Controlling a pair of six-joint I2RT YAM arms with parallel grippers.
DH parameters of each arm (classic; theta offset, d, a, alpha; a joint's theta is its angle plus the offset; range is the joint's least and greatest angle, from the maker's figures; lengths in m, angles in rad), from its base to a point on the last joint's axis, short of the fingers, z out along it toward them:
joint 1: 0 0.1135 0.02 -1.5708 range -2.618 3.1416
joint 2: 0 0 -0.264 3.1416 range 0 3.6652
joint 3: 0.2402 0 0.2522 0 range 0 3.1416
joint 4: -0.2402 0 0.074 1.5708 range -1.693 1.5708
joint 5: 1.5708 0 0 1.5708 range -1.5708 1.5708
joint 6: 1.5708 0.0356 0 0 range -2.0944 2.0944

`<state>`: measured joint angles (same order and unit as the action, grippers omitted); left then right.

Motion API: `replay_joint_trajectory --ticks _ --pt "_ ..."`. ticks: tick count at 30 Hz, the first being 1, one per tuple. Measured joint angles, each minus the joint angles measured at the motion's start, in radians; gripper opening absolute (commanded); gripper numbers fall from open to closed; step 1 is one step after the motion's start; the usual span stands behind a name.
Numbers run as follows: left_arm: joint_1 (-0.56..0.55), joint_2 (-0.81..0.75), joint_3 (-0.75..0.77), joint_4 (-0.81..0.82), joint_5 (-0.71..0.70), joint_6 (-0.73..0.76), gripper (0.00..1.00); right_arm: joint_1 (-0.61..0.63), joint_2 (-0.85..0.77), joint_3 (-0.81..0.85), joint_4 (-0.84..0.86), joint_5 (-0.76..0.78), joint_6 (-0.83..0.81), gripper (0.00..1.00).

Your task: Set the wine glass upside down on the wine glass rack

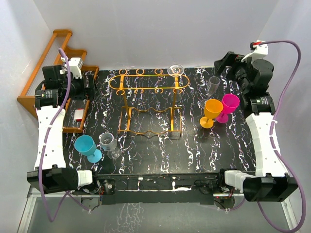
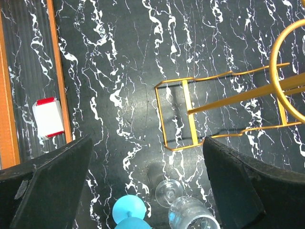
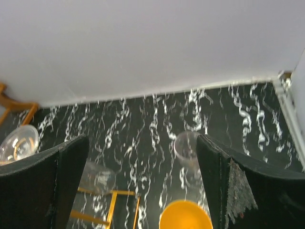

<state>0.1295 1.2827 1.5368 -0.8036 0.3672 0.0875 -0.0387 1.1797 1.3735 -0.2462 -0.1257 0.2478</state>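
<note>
wine glass rack [image 1: 148,94]: orange-gold wire, round loops on top, middle of desk [image 1: 194,150] | clear wine glass [image 1: 175,69]: foot up at rack's far-right end | left pincer [image 2: 147,143], right pincer [image 3: 142,140]: wide apart, empty

Your top camera overlooks the whole table [image 1: 194,155]. Left wrist looks straight down, close; right wrist faces the far wall [image 3: 143,43]. All share the rack [image 1: 148,102].

Left arm [image 1: 48,126], right arm [image 1: 265,131]: white link shells, black joint housings, purple cable trailing each. Left gripper [image 2: 147,143], right gripper [image 3: 143,140]: broad black fingers, scuffed edges.
</note>
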Motion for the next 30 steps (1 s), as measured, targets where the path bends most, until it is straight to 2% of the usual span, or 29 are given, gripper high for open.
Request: replay_joint_trajectory --ticks 1,2,4,5,6,9,13,20,24,30 --pt "0.000 -0.001 0.000 -0.006 0.000 0.002 0.97 0.003 -0.012 -0.014 -0.045 0.000 0.005 0.96" --pt "0.001 -0.002 0.000 -0.012 -0.001 0.003 0.97 0.005 -0.011 -0.009 -0.091 0.000 0.010 0.81" --pt "0.004 -0.004 0.000 -0.017 -0.010 0.002 0.97 0.005 0.034 0.057 -0.194 0.003 0.005 0.43" --pt "0.006 -0.005 0.000 -0.018 -0.021 0.002 0.97 0.005 0.077 0.117 -0.241 0.005 -0.002 0.34" --pt "0.007 -0.006 0.000 -0.019 -0.037 0.001 0.97 0.005 0.124 0.176 -0.275 0.008 -0.006 0.32" --pt "0.011 -0.014 -0.002 -0.014 -0.096 -0.008 0.97 0.005 0.226 0.272 -0.344 0.013 -0.003 0.37" --pt "0.019 -0.038 -0.014 0.006 -0.183 -0.028 0.97 0.022 0.308 0.315 -0.466 0.025 -0.010 0.45" --pt "0.026 -0.046 -0.015 0.020 -0.227 -0.047 0.97 0.180 0.411 0.351 -0.572 0.164 -0.035 0.44" --pt "0.026 -0.046 -0.015 0.020 -0.230 -0.047 0.97 0.187 0.432 0.350 -0.574 0.226 -0.039 0.40" --pt "0.026 -0.047 -0.019 0.019 -0.229 -0.047 0.97 0.174 0.442 0.344 -0.571 0.323 -0.043 0.39"
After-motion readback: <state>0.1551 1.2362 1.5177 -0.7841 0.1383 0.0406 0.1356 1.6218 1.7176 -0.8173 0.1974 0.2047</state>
